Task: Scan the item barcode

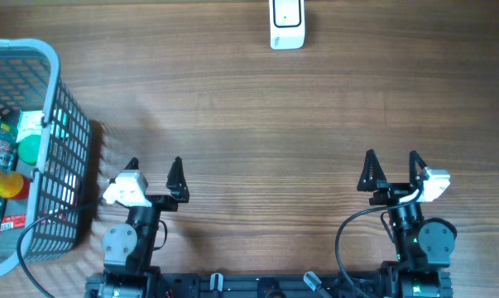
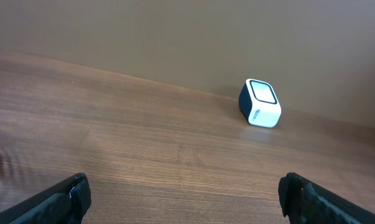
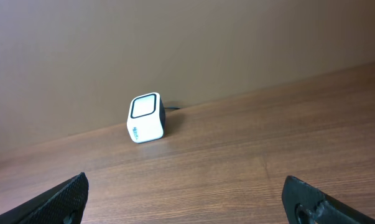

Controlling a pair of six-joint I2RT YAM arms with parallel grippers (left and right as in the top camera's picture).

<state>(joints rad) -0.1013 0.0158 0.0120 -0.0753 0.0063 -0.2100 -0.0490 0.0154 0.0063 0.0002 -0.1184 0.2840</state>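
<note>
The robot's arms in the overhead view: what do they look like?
Both are black, with round joint housings. The left gripper and right gripper each end in two pointed black fingers, with a white block mounted beside them. Black cables loop near the bases.

No legible text (scanner mark blurred)

The table was brown wood grain, smooth, with a soft low sheen. At its far edge the scanner was a smooth white plastic block, slightly glossy, with a pale shiny, dark-rimmed window on its face and a dark matt back. Well off to the left arm's side of the scanner, the basket was pale moulded plastic in an open grid. The packaged goods in it looked like glossy printed plastic. Nearer than the scanner, the left gripper and right gripper had matt black fingers, seemingly plastic.
</note>
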